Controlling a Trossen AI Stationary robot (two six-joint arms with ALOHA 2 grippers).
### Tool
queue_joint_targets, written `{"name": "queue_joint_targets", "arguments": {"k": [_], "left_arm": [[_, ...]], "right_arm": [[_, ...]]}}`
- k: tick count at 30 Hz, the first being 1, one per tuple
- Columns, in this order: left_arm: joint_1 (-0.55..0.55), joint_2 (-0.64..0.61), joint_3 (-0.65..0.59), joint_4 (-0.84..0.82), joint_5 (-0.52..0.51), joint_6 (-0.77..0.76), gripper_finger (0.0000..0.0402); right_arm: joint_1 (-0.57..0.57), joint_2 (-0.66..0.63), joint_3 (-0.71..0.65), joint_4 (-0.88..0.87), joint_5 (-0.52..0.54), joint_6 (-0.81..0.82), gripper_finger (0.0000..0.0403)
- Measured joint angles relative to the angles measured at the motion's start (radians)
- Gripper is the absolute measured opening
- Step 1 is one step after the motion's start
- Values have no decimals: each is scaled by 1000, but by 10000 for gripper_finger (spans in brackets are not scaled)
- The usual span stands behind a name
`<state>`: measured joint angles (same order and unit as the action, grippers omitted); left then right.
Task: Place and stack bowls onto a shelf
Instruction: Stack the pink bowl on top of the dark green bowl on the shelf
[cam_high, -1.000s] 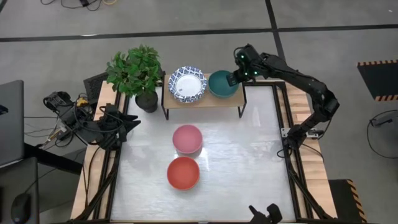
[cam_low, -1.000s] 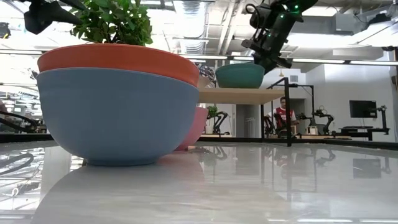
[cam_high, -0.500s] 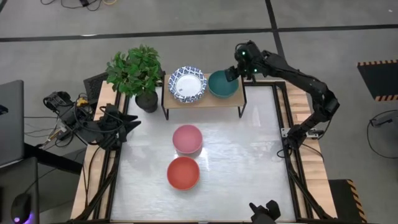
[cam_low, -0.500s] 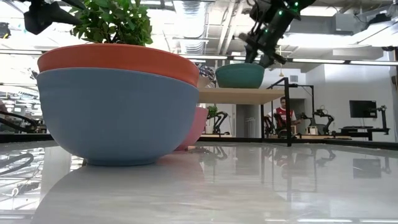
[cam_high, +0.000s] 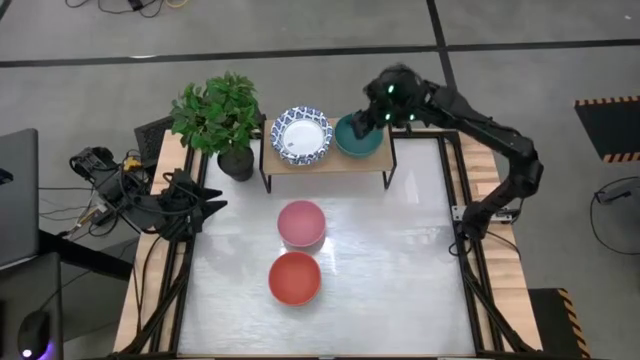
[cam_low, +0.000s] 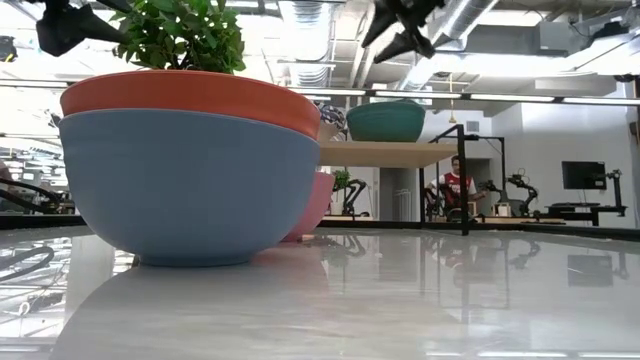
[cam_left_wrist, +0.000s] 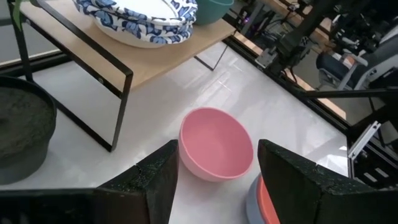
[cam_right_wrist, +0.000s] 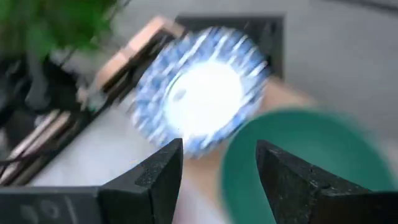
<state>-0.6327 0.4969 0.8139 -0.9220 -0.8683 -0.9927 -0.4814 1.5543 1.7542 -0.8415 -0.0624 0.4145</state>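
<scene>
Clearance first: I am lifting the right gripper (cam_high: 372, 118), jaws spread and empty, above the teal bowl (cam_high: 357, 136) sitting on the shelf (cam_high: 330, 162); the pink bowl (cam_high: 301, 222) is waiting on the worktop (cam_high: 400, 270).

right wrist view blurs blue-rimmed bowls (cam_right_wrist: 198, 87) and teal bowl (cam_right_wrist: 298, 165).

A robotics lab or open workshop is shown. Exposed ducts and pipes (cam_low: 330, 30) are seen under the ceiling, and further robot arms on benches (cam_low: 515, 190) with a monitor (cam_low: 583, 175) are seen beyond the table. Taped lines (cam_high: 300, 52) and hazard striping (cam_high: 605, 101) are marked on the grey floor, where cables (cam_high: 110, 185) are bundled.
</scene>
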Motion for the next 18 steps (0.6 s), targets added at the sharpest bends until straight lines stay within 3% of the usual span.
{"name": "queue_joint_targets", "arguments": {"k": [4, 9, 18], "left_arm": [[0, 0, 0, -15, 0, -5, 203], [0, 0, 0, -18, 10, 21, 203], [0, 0, 0, -70, 44, 46, 203]], "right_arm": [[160, 4, -33, -52, 39, 39, 226], [346, 6, -124, -38, 199, 190, 226], [520, 5, -288, -1, 314, 458, 226]]}}
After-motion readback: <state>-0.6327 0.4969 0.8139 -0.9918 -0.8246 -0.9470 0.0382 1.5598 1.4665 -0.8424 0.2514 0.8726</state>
